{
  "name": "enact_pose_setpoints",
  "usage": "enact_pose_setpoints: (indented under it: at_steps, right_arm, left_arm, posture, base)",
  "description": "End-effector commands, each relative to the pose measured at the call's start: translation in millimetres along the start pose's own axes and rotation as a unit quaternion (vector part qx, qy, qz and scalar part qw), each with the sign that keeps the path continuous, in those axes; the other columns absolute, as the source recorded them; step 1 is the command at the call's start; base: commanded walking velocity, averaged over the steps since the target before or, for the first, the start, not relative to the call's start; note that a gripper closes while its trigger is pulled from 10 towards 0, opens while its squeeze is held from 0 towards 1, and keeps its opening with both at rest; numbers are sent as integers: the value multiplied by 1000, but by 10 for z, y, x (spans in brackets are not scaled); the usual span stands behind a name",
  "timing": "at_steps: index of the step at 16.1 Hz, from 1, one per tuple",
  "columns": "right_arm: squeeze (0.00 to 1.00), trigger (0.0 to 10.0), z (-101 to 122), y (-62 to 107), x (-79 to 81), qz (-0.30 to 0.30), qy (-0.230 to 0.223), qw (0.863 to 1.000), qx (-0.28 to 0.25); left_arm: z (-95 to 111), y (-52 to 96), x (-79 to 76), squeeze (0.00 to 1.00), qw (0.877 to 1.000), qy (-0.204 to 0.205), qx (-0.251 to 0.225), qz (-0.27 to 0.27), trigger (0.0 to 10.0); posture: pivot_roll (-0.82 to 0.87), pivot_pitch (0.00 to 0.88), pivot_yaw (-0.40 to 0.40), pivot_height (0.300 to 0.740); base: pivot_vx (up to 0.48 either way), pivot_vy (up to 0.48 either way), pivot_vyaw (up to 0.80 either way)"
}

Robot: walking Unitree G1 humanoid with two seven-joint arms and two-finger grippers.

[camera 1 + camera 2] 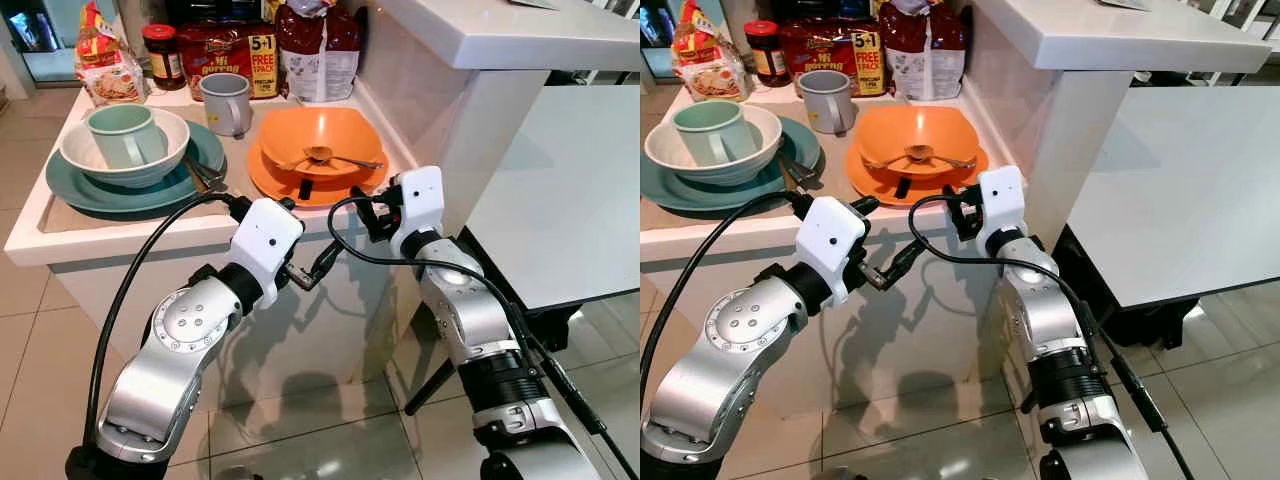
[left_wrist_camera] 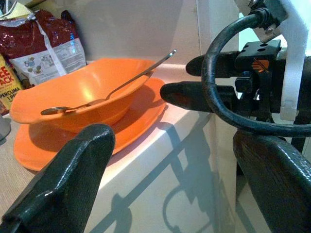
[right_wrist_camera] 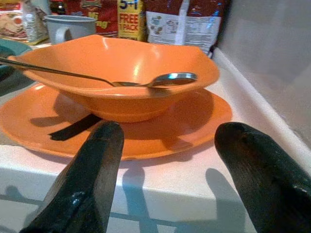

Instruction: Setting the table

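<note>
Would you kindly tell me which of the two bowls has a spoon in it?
The orange bowl, sitting on the orange plate nearest both grippers, holds the spoon. The white bowl holds a pale green mug instead.

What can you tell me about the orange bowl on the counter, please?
The orange bowl is wide and shallow, with a squarish, softly cornered rim and a smooth, slightly glossy surface like plastic or melamine. It sits upright on a matching orange plate near the counter's front edge. A metal spoon lies across it, scoop inside, handle sticking out over the rim. The right pincer, open, is just in front of the plate, not touching.
</note>
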State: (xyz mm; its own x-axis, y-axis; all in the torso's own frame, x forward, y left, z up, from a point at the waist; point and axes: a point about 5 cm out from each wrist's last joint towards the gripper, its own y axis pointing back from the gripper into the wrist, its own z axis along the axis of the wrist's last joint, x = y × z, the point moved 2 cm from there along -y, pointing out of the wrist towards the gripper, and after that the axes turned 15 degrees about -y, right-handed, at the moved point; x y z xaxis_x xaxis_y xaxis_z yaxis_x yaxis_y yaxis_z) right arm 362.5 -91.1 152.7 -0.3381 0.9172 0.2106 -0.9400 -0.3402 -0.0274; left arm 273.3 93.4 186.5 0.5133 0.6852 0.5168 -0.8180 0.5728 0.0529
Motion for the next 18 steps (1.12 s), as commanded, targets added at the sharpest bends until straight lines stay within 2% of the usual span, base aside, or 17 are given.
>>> enact_pose_setpoints:
  at_steps: [1,4,5,6,7,8,14,15,16,17,18]
  right_arm:
    - [1000,10000,125,-21,-27,-1,-4,1000,-30]
    - [1000,10000,222,-55,-10,15,-5,998,-67]
    - [608,10000,227,-95,-3,28,1,997,-68]
    - [608,10000,228,-110,-2,32,5,997,-68]
    - [173,10000,226,-128,-4,36,9,997,-65]
    - [0,10000,232,-176,-7,44,5,997,-64]
    - [0,10000,228,-320,-57,43,-7,998,-44]
    - [0,9098,233,-341,-77,44,-14,998,-44]
    - [0,4784,235,-349,-84,45,-16,998,-44]
    - [0,0,233,-362,-83,51,-17,998,-42]
    - [0,0,227,-365,-79,54,-17,998,-41]
  left_arm:
    - [81,5,-6,0,1000,-7,-17,0,10000]
    - [83,1,0,0,1000,-8,-17,1,10000]
    - [88,-2,3,0,1000,-8,-18,2,10000]
    - [90,-3,4,0,1000,-9,-18,2,10000]
    - [91,-4,7,0,1000,-9,-18,2,10000]
    - [93,-4,14,0,1000,-10,-18,2,10000]
    - [105,-8,24,0,1000,-10,-18,0,10000]
    - [107,-11,19,0,1000,-10,-19,-3,10000]
    - [107,-12,19,0,1000,-10,-19,-3,10000]
    - [109,-16,19,0,1000,-10,-19,-4,10000]
    - [110,-17,18,0,1000,-10,-20,-4,10000]
  posture:
    - [71,0,-77,740]
    - [72,0,-79,740]
    - [78,0,-79,740]
    - [78,0,-79,740]
    - [78,0,-79,740]
    - [83,0,-80,740]
    - [94,0,-85,740]
    - [93,0,-84,740]
    - [93,0,-83,740]
    - [92,0,-83,740]
    - [92,0,-83,740]
  base:
    - [0,0,0]
    - [0,0,0]
    - [0,0,0]
    - [0,0,0]
    - [0,0,0]
    - [0,0,0]
    - [0,0,0]
    - [0,0,0]
    - [0,0,0]
    - [0,0,0]
    - [0,0,0]
